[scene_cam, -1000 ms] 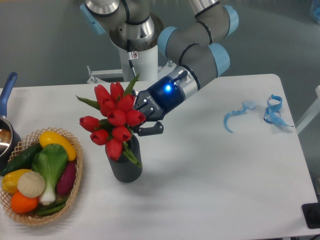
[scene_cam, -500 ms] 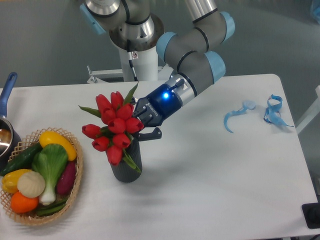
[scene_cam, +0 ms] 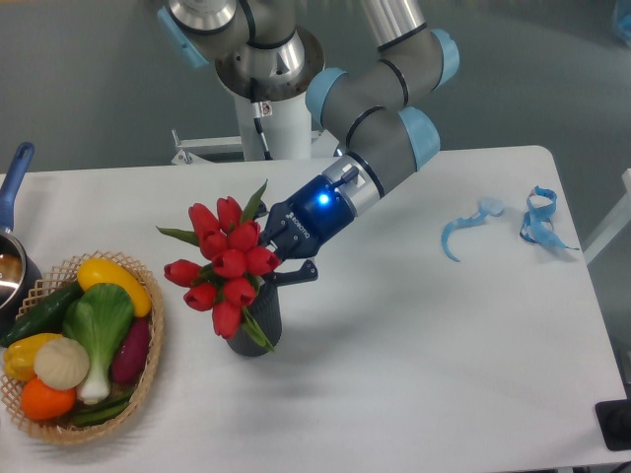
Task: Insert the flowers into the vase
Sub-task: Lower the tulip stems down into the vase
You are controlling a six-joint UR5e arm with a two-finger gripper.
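White table [scene_cam: 414,355], wicker basket [scene_cam: 148,379], dark vase [scene_cam: 258,325], blue ribbons [scene_cam: 537,222], pot [scene_cam: 12,266].

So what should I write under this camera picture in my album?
Robot gripper holds red flowers in a dark vase beside a vegetable basket.

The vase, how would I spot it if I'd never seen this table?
Start at the wicker basket of vegetables on the white table's left edge, then look just right of it. The vase is the small dark grey ribbed cylinder under the red tulips, unlike the woven basket.
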